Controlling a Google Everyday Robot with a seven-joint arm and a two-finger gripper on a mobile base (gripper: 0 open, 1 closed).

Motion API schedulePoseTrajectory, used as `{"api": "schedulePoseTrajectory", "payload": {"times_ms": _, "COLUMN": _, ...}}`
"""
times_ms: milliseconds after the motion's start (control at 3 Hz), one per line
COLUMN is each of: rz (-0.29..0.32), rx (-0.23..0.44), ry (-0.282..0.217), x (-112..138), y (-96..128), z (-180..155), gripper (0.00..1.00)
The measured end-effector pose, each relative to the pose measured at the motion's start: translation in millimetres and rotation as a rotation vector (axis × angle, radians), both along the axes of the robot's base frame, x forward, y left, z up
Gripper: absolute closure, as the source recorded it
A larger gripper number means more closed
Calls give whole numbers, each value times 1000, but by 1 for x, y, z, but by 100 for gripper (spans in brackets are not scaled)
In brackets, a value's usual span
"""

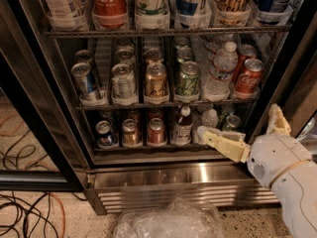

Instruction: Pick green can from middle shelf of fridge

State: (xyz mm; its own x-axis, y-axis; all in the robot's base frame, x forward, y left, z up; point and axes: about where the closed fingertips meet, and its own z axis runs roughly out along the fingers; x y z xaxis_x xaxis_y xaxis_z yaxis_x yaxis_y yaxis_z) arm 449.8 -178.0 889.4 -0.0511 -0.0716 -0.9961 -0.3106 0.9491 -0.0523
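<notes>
The tool (237,121) is held empty, fingers spread, low before the fridge (29,108). The green can (188,79) stands above and left of it on the middle shelf (163,104). The can is judged light, rigid and slippery, best clasped across its sides at mid-height.

The gripper (237,120) hangs low at the right of the fridge (173,178), its two fingers spread wide and holding nothing. Up and to its left, well apart, the green can (188,78) stands upright on the middle shelf (148,104).
</notes>
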Motion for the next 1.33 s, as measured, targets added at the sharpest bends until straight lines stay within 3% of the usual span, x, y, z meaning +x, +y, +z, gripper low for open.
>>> {"api": "schedulePoseTrajectory", "payload": {"times_ms": 667, "rz": 64, "rx": -44, "ry": -44, "x": 7, "y": 24, "z": -7, "gripper": 0}}
{"api": "schedulePoseTrajectory", "payload": {"times_ms": 1333, "rz": 43, "rx": 33, "ry": -85, "x": 5, "y": 30, "z": -16, "gripper": 0}}
